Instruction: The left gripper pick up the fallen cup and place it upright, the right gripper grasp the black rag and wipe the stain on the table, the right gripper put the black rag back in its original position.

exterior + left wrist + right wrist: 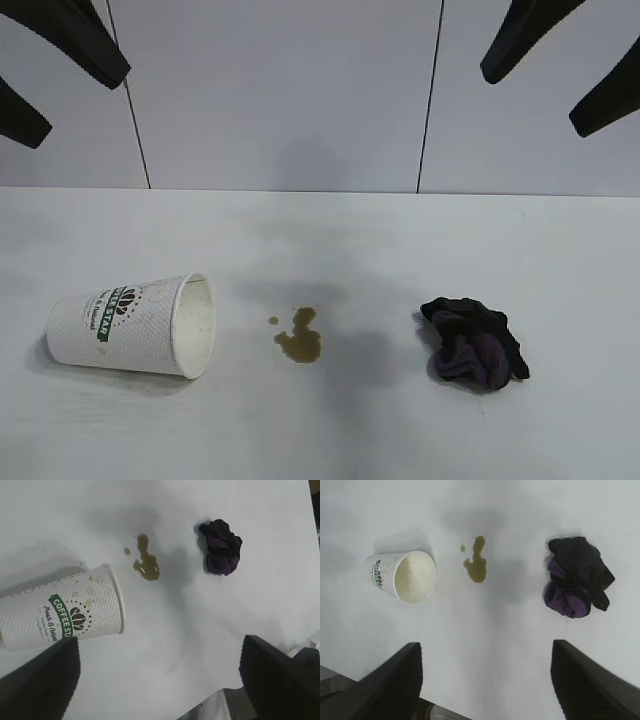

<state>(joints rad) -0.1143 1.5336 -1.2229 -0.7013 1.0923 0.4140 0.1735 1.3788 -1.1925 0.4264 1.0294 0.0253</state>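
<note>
The white paper cup [130, 325] lies on its side at the left of the table [320, 430], mouth facing the brownish stain [298, 338] at the middle. The black and purple rag [475, 343] sits bunched at the right. My left gripper [85, 105] hangs high above the table's left side, open and holding nothing. In its wrist view the cup [60, 610] lies just beyond one of the gripper's [160, 680] fingers. My right gripper [535, 102] hangs high at the right, open and empty. Its [485, 680] wrist view shows cup [405, 577], stain [477, 562] and rag [577, 577] far below.
A pale panelled wall [280, 100] with dark vertical seams stands behind the table. The left wrist view shows the table's edge [210, 707] close under the gripper. A tiny droplet [273, 320] lies beside the stain.
</note>
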